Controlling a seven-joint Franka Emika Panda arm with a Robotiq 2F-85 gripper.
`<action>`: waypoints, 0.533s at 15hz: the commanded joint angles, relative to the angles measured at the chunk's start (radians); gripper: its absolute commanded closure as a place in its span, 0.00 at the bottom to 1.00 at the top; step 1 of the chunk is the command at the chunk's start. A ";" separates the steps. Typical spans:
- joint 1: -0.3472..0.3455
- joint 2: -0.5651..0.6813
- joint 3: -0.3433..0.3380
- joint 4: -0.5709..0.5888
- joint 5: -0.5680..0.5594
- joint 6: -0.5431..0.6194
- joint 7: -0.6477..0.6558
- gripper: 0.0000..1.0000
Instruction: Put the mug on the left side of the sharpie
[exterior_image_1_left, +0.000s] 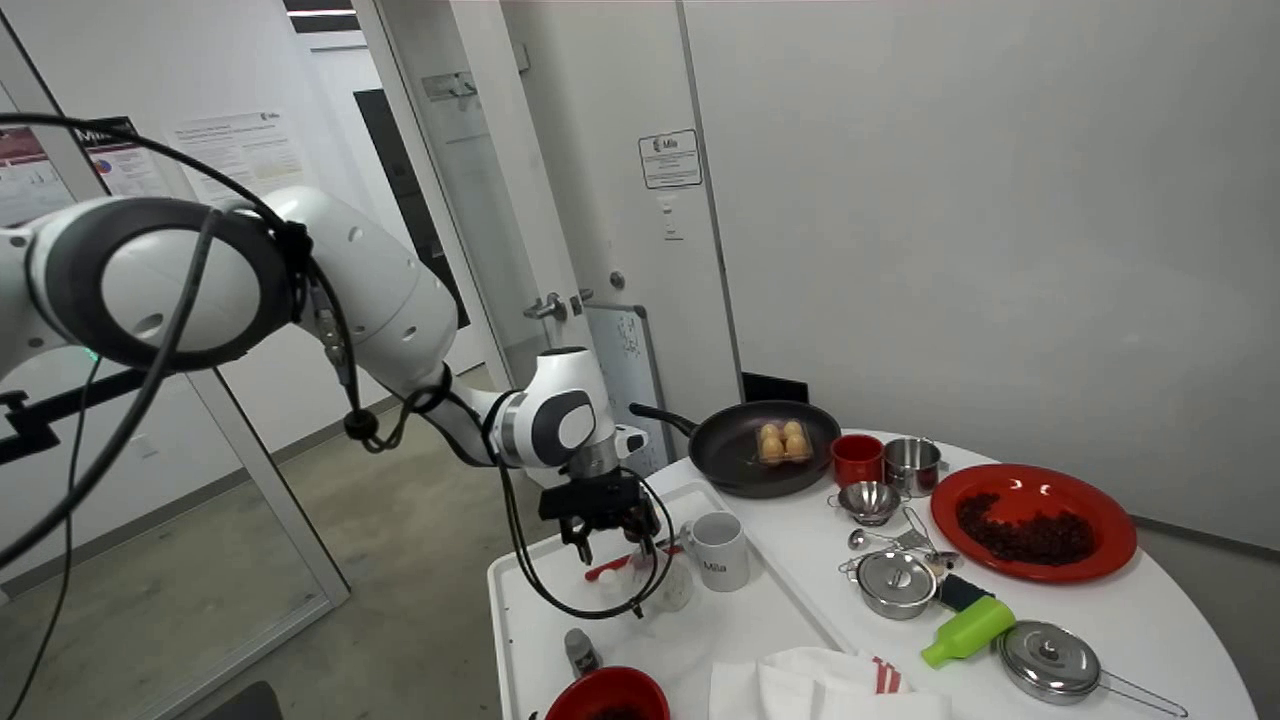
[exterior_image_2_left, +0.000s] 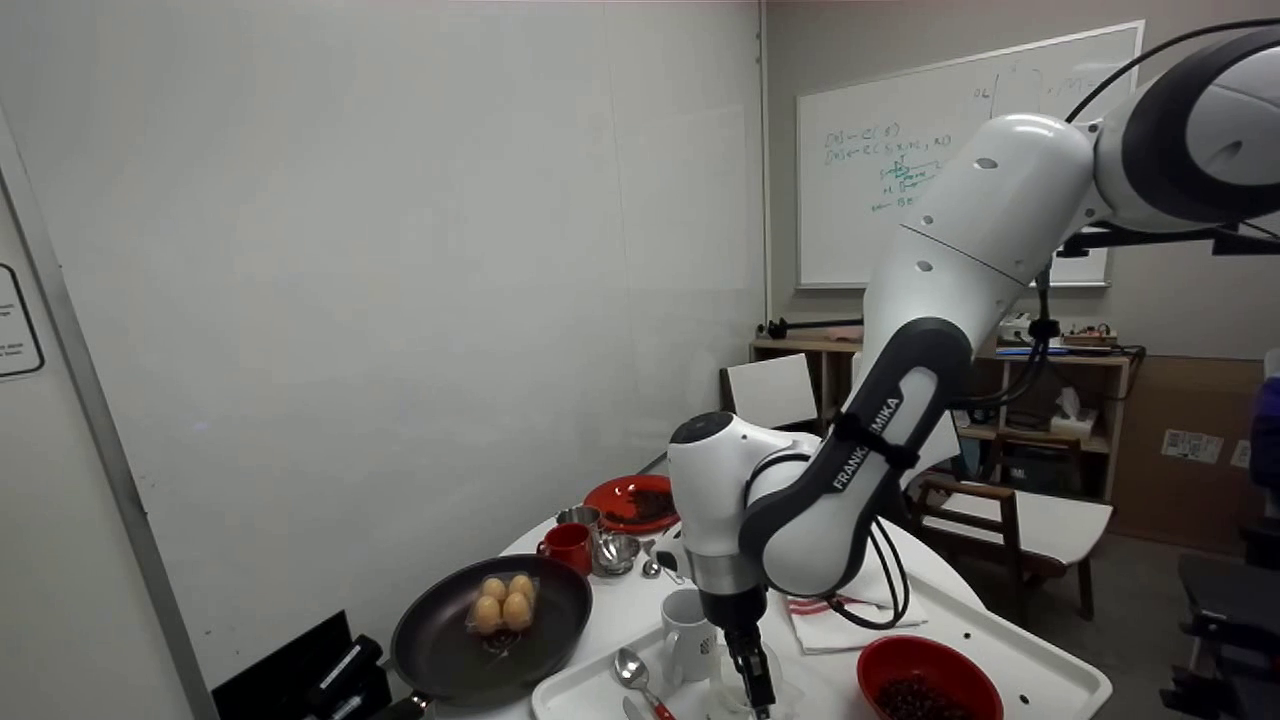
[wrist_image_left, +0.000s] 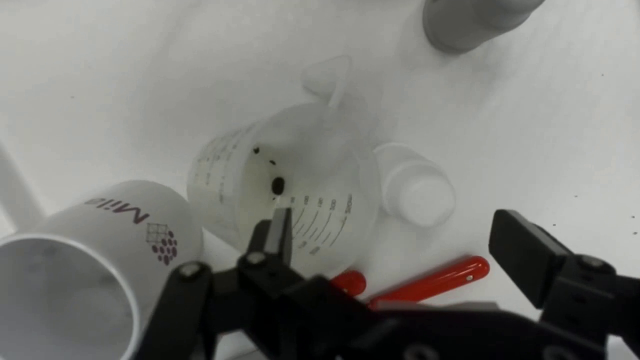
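On the left in an exterior view, we see one white tray (exterior_image_1_left: 540, 605). On it we count one grey bottle (exterior_image_1_left: 581, 651), two red handles (wrist_image_left: 432, 280), one small white thing (wrist_image_left: 422, 197) we cannot name, one red bowl (exterior_image_1_left: 605, 688), one see-through cup (wrist_image_left: 310, 137) and one mug (exterior_image_1_left: 718, 550). The mug stands up on the tray, just beside the see-through cup. We cannot tell which thing is the sharpie. Further right we count one black pan (exterior_image_1_left: 725, 455) with four eggs (exterior_image_1_left: 797, 446) in it, one white cloth (exterior_image_1_left: 800, 690), one red cup (exterior_image_1_left: 857, 461), one small metal bowl (exterior_image_1_left: 868, 501), one little pot (exterior_image_1_left: 897, 583), one metal cup (exterior_image_1_left: 912, 467), one green bottle (exterior_image_1_left: 970, 632), one red plate (exterior_image_1_left: 1050, 486) and one lidded pan (exterior_image_1_left: 1048, 660).

The arm (exterior_image_1_left: 400, 310) comes in from the left side of that view, bends, and reaches down over the tray. Its end points down. The pincer (wrist_image_left: 392, 232) is loose: its two fingers (wrist_image_left: 522, 250) stand wide apart. In the wrist view we see one finger in front of the see-through cup, but we cannot tell if they touch.
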 joint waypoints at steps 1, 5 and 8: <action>-0.037 -0.078 0.010 -0.071 0.019 0.044 -0.001 0.00; -0.071 -0.124 0.010 -0.086 0.041 0.051 0.009 0.00; -0.085 -0.147 0.005 -0.094 0.046 0.052 0.018 0.00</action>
